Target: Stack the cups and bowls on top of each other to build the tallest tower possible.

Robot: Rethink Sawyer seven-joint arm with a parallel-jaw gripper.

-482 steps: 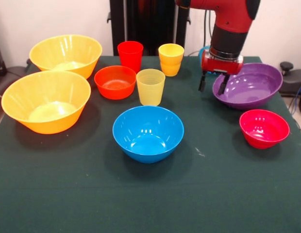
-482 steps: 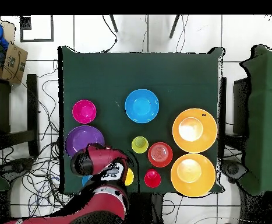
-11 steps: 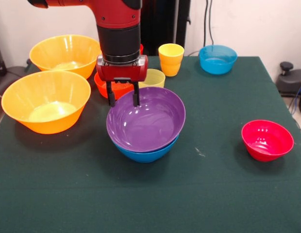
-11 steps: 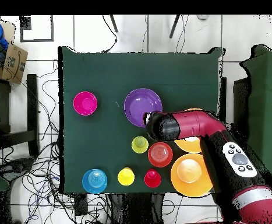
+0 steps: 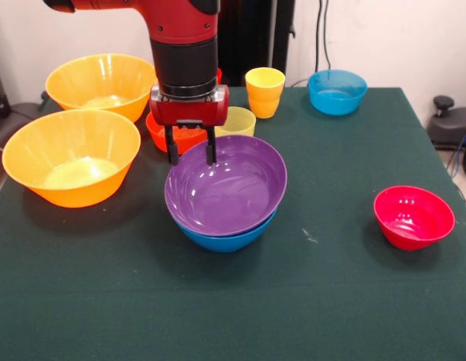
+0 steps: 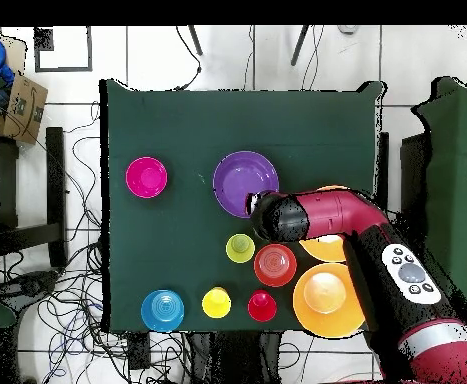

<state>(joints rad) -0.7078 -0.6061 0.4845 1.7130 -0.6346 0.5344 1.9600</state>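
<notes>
A wide purple bowl [image 5: 229, 192] sits nested in a blue bowl [image 5: 225, 239] at the table's middle; together they form the tower, seen from above as the purple bowl [image 6: 242, 180]. My gripper [image 5: 192, 158] hangs open at the purple bowl's far left rim, one finger [image 5: 173, 153] outside it and the other over the inside. In the overhead view the gripper [image 6: 256, 206] is at that bowl's edge. An orange-red bowl [image 5: 180, 138] and a pale yellow cup [image 5: 237, 120] stand just behind it. A red cup [image 6: 262, 305] is mostly hidden by the arm in the front view.
Two large yellow-orange bowls [image 5: 71, 158] [image 5: 101, 83] stand at the left. An orange-yellow cup [image 5: 264, 92] and a light-blue bowl [image 5: 337, 92] stand at the back. A pink-red bowl [image 5: 413, 216] stands alone at the right.
</notes>
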